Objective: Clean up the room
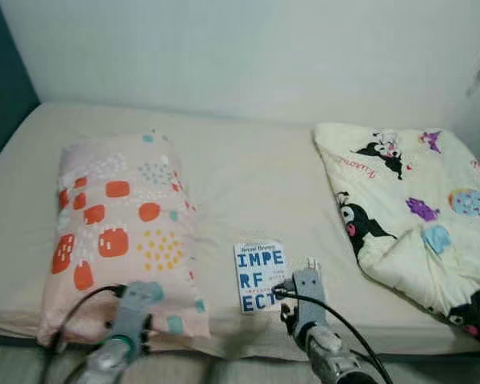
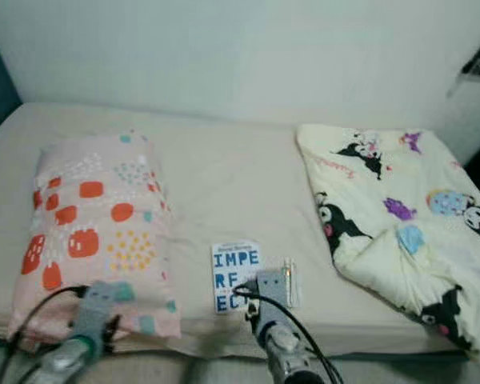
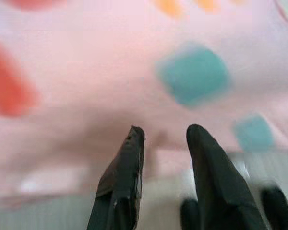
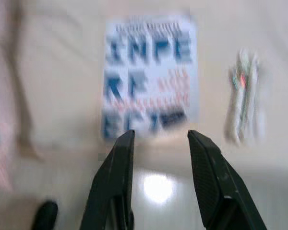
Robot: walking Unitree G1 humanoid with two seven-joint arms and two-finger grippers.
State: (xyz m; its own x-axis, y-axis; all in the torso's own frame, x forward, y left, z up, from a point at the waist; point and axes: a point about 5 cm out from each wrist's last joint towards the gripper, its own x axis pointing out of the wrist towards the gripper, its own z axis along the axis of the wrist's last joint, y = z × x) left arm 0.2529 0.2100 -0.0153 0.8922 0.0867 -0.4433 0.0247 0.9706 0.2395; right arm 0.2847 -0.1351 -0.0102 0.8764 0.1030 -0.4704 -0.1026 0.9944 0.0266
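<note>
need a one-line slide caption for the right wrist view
Open right pincer poised at the near edge of a blue-lettered book on the bed, a small wrapped item beside it.

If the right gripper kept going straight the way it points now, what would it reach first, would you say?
Most likely the near edge of the white book with blue letters: the open right gripper points at it, though depth is unclear.
</note>
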